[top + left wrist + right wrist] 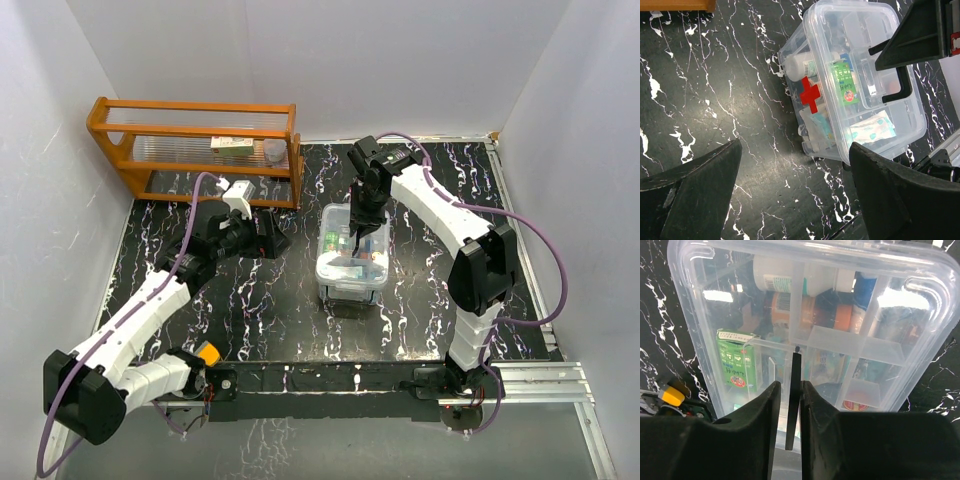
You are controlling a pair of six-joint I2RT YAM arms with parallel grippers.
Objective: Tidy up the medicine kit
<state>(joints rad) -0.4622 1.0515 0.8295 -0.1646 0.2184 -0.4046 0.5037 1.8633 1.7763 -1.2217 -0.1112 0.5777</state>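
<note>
The medicine kit point(330, 268), a clear rounded box with a red cross point(811, 95), stands mid-table with its flat clear lid point(920, 295) on top. Through the lid I see the divided tray, a green box point(737, 362), bottles and packets. My right gripper point(788, 385) is straight above the kit point(358, 230), jaws closed narrowly on the lid's dark handle point(796, 365); the right finger touches it and a sliver of gap shows on the left. My left gripper point(795, 150) is wide open and empty, well above the table left of the kit point(275, 240).
The orange wooden rack point(195, 108) stands at the back left, holding a small box point(232, 144) and a clear container. The black marbled table point(250, 310) ends at white walls on three sides. The kit sits close in front of the left gripper.
</note>
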